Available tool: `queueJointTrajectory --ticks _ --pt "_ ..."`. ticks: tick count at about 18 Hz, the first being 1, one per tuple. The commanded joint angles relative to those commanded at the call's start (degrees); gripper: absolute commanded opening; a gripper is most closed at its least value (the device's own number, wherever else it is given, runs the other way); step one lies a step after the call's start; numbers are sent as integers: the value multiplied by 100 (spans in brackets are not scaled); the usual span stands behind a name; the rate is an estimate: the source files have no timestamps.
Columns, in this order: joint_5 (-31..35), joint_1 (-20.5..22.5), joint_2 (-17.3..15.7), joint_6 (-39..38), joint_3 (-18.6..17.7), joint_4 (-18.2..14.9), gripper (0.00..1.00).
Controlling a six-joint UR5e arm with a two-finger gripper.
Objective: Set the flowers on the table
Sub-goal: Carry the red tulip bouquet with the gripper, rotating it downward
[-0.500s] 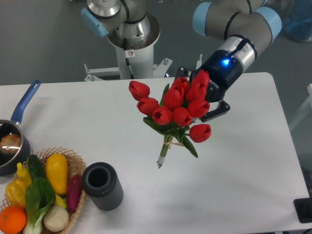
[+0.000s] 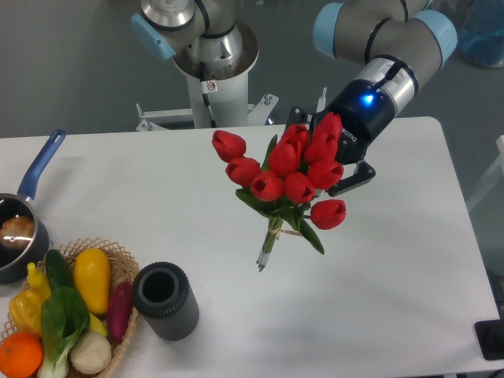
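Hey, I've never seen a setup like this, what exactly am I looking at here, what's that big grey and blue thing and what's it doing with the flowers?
That grey and blue thing is a robot arm, filmed by one fixed camera looking down at a white table. At its end is a two-finger gripper, mostly hidden behind a bunch of red tulips, the flowers, which it appears to hold up with the stems pointing down at the table. On the left stand a wicker basket of vegetables and fruit, a dark ribbed cylinder, and a pot with a blue handle. The arm's own base stands behind the table.
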State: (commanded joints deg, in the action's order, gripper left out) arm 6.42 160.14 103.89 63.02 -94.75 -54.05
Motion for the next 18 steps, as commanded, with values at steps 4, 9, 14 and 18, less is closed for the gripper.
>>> queueJointTrajectory --ticks 4,9,14,18 --pt "9 18 9 140 17 9 40" --pt "61 141 -9 220 9 0 41" --pt "420 229 -17 211 35 -18 41" --pt "1054 185 -105 211 97 -18 41"
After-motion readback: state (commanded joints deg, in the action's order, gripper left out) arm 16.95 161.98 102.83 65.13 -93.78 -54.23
